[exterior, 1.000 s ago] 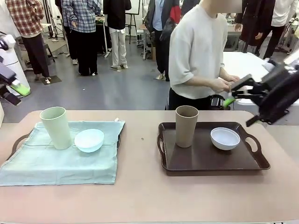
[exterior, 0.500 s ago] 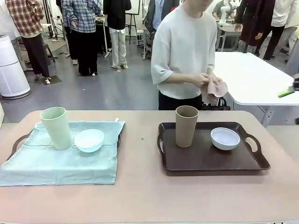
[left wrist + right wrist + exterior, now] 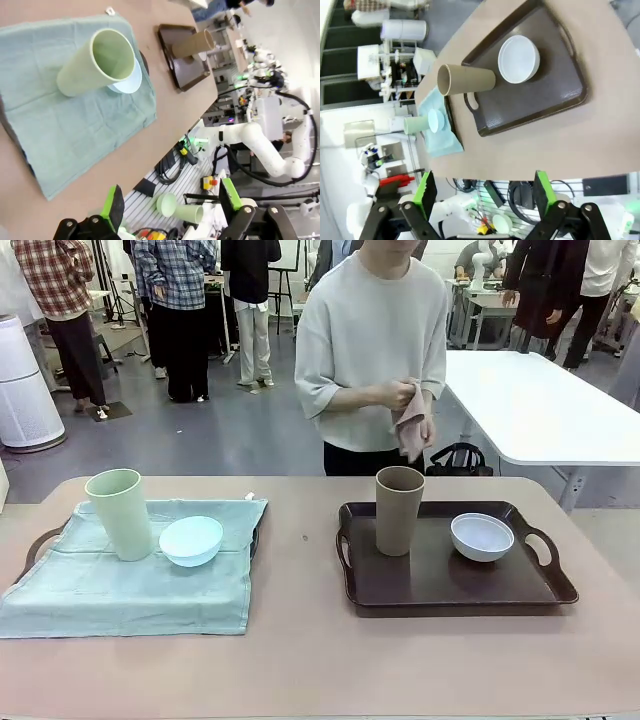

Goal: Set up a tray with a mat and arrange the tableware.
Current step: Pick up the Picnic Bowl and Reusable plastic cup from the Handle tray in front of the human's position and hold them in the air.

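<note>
The task looks about half done. On the robot's left side of the bench [image 3: 300, 660], the left tray [image 3: 36, 544] is covered by a pale green mat [image 3: 130, 590] that drapes over its rim, so only the handles peek out. The pale green cup [image 3: 120, 512] stands upright on the mat towards its far left, and the light blue bowl [image 3: 190, 540] sits just beside it on the right, touching or nearly so. That set reads as finished. On the robot's right side, the right tray [image 3: 440, 582] is dark brown and bare: the brown cup [image 3: 399, 508] stands upright near its far left corner and the white bowl [image 3: 481, 536] sits apart from it towards the right handle, both straight on the tray with no mat under them. At the far side a person stands with both hands [image 3: 402, 396] on a pinkish cloth [image 3: 411, 426], held at chest height, well clear of the bench; it may be the second mat, though that cannot be told for sure. If so, what is left is likely to clear the cup and bowl off the brown tray, lay the cloth and put the two pieces back. The left gripper [image 3: 171, 201] hangs high by the bench edge, short of the mat, with its jaws spread wide and nothing between them. The right gripper [image 3: 484, 188] is likewise wide and empty, raised above the bench edge nearest the brown tray.
</note>
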